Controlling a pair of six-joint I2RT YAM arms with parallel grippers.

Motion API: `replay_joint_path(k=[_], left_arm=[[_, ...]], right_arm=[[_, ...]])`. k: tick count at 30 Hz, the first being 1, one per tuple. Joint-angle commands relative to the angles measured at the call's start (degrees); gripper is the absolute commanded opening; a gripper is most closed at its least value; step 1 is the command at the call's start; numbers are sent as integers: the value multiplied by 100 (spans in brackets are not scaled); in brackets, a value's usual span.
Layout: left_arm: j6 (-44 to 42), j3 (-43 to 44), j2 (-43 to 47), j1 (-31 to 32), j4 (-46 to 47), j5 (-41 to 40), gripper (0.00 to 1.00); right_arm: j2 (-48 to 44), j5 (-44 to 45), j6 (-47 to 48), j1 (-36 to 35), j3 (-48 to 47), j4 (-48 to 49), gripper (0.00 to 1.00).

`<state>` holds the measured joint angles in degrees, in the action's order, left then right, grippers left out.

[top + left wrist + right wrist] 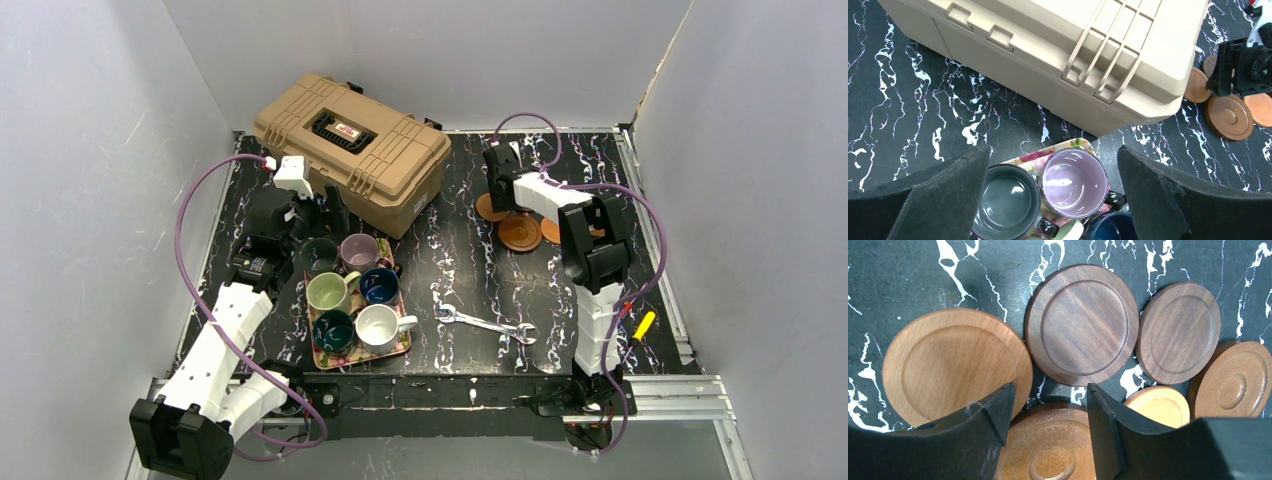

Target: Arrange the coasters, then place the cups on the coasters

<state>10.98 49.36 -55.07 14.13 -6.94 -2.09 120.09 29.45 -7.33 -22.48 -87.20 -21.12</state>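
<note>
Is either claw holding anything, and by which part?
Nothing. The left claw hangs open above the cups; the right claw hangs open above the coasters.

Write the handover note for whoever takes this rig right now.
Left hand: open, empty, above the dark green mug and the mauve mug.
Right hand: open, empty, over the six round wooden coasters, which are bunched together at the far right of the black marbled table.
All six small ceramic mugs sit on the rectangular floral tray.
Done: nothing yet.
Left: spread the coasters, then set one mug on each.
</note>
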Motion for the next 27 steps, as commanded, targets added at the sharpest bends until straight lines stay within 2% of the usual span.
replay_joint_path(k=[1, 8, 16, 27], left_arm=[[-4, 185, 45, 45, -31, 75, 98], [8, 188, 22, 44, -29, 86, 98], [4, 196, 14, 45, -36, 86, 98], [-7, 196, 31, 41, -50, 59, 98]], right_arm=[[-170, 150, -22, 78, 134, -300, 63], [-233, 55, -12, 103, 89, -342, 63], [-553, -788, 79, 103, -122, -411, 68], [-1276, -1057, 20, 157, 168, -687, 88]])
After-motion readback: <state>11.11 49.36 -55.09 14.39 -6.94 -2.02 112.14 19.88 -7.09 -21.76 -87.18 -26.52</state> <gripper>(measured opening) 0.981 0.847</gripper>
